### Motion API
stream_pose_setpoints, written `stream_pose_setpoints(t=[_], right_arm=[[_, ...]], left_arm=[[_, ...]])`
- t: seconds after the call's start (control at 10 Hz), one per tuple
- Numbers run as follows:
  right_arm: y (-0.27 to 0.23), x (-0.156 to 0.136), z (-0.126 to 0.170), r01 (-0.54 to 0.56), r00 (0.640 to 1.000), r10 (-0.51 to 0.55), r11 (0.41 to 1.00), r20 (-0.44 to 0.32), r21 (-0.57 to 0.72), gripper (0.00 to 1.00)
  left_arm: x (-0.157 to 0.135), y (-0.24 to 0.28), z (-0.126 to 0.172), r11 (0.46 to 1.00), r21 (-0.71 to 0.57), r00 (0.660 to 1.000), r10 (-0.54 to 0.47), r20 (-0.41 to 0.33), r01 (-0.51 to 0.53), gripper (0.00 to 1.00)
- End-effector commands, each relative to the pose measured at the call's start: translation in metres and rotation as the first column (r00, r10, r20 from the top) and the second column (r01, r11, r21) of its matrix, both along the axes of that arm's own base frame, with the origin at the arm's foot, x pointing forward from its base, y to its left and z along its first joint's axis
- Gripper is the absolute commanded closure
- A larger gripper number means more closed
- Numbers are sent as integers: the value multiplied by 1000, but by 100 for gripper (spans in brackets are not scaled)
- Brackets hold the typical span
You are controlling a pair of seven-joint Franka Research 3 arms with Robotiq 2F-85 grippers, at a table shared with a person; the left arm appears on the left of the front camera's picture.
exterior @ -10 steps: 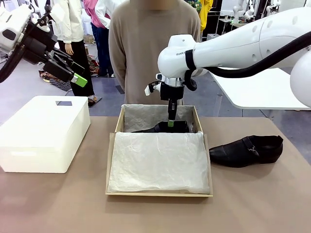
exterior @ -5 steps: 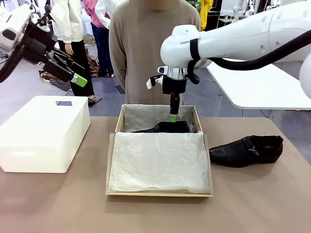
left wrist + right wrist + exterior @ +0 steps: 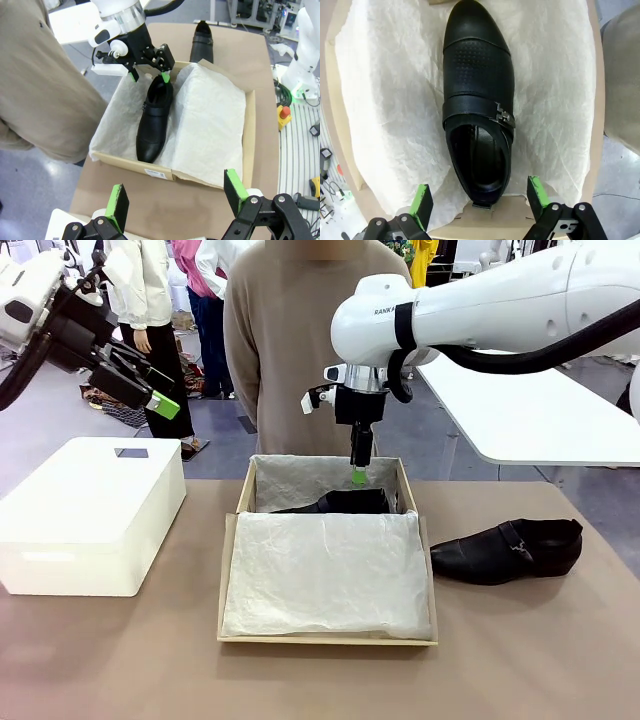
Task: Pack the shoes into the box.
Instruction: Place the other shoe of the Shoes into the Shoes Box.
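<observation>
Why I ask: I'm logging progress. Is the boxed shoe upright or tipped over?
Upright: the shoe lies sole-down on the tissue paper in the box, opening and buckle facing up.

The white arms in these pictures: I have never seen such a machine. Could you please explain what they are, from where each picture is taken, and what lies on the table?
They are two robot arms at a table. Each ends in a two-finger gripper with green tips. The front view looks across the table at a person standing at the far side. Each wrist view comes from a camera on one arm, looking along that arm's own gripper. On the table are a brown cardboard box lined with white paper, a white box, and one black shoe beside the cardboard box. The other shoe lies inside the cardboard box. The right gripper hangs open above that shoe and holds nothing. The left gripper is raised at the left, open and empty.
</observation>
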State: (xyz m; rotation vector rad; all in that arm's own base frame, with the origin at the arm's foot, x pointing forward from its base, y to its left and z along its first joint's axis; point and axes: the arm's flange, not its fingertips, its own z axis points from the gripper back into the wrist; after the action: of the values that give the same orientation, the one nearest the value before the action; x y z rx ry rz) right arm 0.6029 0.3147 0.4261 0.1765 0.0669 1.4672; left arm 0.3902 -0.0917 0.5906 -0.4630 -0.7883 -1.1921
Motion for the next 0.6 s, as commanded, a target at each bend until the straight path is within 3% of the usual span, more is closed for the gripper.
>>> stream_pose_setpoints(t=[0.0, 0.1, 0.5], right_arm=[[0, 0, -1, 0, 1000, 0, 1000, -2, 1, 0], [0, 0, 0, 0, 1000, 0, 1000, 0, 0, 0], [-49, -18, 61, 22, 992, -22, 1000, 126, 3, 0]], left_arm=[[2, 1, -1, 1000, -18, 1000, -20, 13, 20, 0], [2, 1, -1, 1000, -18, 1000, -20, 13, 20, 0], [2, 1, -1, 1000, -18, 1000, -20, 13, 20, 0]])
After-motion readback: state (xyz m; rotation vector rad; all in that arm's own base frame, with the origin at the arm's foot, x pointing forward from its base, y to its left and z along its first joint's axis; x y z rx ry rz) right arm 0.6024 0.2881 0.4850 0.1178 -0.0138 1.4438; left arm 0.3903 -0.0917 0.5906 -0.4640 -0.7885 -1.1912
